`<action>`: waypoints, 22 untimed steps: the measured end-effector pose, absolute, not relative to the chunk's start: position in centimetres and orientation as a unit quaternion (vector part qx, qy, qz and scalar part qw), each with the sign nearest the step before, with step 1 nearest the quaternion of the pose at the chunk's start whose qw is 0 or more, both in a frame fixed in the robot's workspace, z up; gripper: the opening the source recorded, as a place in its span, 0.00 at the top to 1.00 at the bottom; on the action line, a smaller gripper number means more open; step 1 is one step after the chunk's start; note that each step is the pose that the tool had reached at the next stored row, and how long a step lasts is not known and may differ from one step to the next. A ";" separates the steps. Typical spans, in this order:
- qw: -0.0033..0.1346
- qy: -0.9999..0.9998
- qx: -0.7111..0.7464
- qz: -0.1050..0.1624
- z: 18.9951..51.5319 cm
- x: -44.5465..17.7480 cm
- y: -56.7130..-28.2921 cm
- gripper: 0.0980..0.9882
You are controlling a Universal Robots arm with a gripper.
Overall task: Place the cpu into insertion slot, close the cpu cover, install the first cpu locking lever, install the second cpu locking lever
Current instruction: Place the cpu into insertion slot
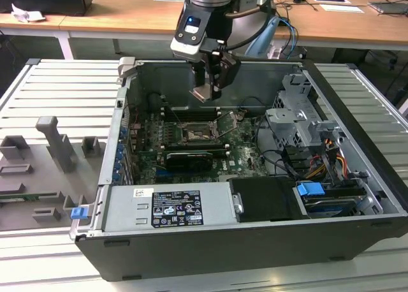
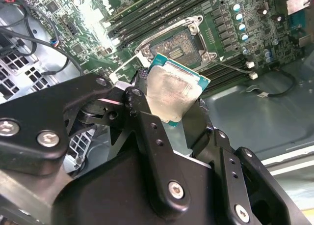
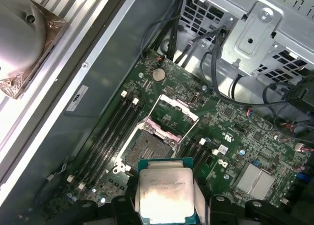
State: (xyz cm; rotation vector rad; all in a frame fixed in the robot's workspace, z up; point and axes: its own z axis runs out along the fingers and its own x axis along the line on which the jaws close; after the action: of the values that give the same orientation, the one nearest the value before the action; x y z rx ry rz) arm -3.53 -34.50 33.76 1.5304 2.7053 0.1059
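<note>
My gripper (image 1: 207, 91) hangs inside the open computer case, shut on the cpu (image 1: 203, 93). The chip is a flat square with a pale silver top and a green edge, and it is above the board, touching nothing below. In both wrist views the cpu (image 3: 166, 190) (image 2: 174, 92) sits between the black fingers (image 2: 140, 109). The insertion slot (image 3: 144, 149) (image 2: 177, 45) (image 1: 194, 134) lies open on the green motherboard with its dark centre bare. The cpu cover (image 3: 174, 114) stands flipped up beside it. A thin wire locking lever (image 2: 235, 68) sticks out from the socket, unlatched.
Long black memory slots (image 3: 113, 131) run beside the socket. A grey drive cage (image 1: 296, 123) with cables stands on the exterior view's right, and a power supply (image 1: 169, 206) is at the front. The robot arm's round base lies outside the case wall. Grey fixtures (image 1: 54, 145) are on the left table.
</note>
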 end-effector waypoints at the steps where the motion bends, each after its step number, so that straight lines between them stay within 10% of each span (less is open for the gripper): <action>1: 0.016 0.867 0.496 0.034 33.7 -3.5 -34.5 0.52; 22: 0.019 0.827 0.561 0.032 32.8 -3.5 -34.5 0.52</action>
State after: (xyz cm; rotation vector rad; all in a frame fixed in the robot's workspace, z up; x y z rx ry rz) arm -3.53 -34.50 32.79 1.7428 2.5665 0.0991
